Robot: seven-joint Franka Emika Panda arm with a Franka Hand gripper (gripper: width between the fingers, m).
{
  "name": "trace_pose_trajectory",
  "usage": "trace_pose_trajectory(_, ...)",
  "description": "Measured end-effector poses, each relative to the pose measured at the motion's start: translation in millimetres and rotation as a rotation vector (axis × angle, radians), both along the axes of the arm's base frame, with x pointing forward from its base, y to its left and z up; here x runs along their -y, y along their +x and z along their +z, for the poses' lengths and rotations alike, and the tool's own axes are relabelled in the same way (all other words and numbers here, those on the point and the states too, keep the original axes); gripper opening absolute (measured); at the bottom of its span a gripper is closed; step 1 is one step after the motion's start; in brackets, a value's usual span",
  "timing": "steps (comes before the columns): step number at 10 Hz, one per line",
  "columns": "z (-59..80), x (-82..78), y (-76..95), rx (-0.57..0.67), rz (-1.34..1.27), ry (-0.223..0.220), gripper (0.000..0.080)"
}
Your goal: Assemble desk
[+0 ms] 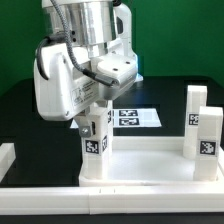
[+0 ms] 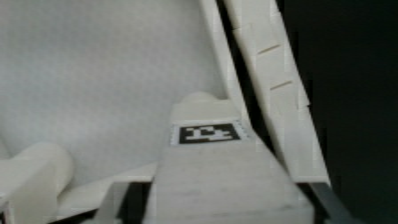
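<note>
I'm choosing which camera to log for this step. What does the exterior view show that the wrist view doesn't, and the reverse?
Only the exterior view shows the arm, the marker board behind, and two further legs standing at its right side. Both views show the tag on the leg at the hand. Both show that leg and the tabletop panel. The wrist view shows clearly that the hand is shut on the leg.

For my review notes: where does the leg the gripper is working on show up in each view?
Exterior view: the leg stands upright on the tabletop panel, toward the exterior view's left, directly under the gripper.
Wrist view: the leg fills the lower middle, between the fingers.
Shared landmark: the square tag on that leg.
</note>
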State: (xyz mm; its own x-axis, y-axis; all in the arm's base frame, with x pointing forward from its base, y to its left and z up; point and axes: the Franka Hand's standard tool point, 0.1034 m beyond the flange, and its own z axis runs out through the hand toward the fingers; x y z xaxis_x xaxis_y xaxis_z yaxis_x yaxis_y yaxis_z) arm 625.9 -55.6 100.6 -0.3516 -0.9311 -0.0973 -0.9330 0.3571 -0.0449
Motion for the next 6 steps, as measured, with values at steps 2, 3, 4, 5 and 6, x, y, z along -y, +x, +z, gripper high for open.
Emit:
trace_pose_trajectory(2, 5.5, -8.4, 1.7, 0.008, 0.013, 0.003, 0.05)
trace_pose_trajectory(3, 18.7, -16.3, 4.1, 0.027, 0.022, 0.014, 0.0617)
trace_pose_trajectory(4, 33.4, -18.9, 7.7, 0.049, 0.022, 0.026, 0.064)
trace_pose_trajectory(5, 46.2, -18.1, 11.9, 0.068, 0.02, 0.032, 0.064)
trace_pose_trajectory(6, 50.6, -16.8, 14.2, 0.065, 0.021, 0.037, 0.0648)
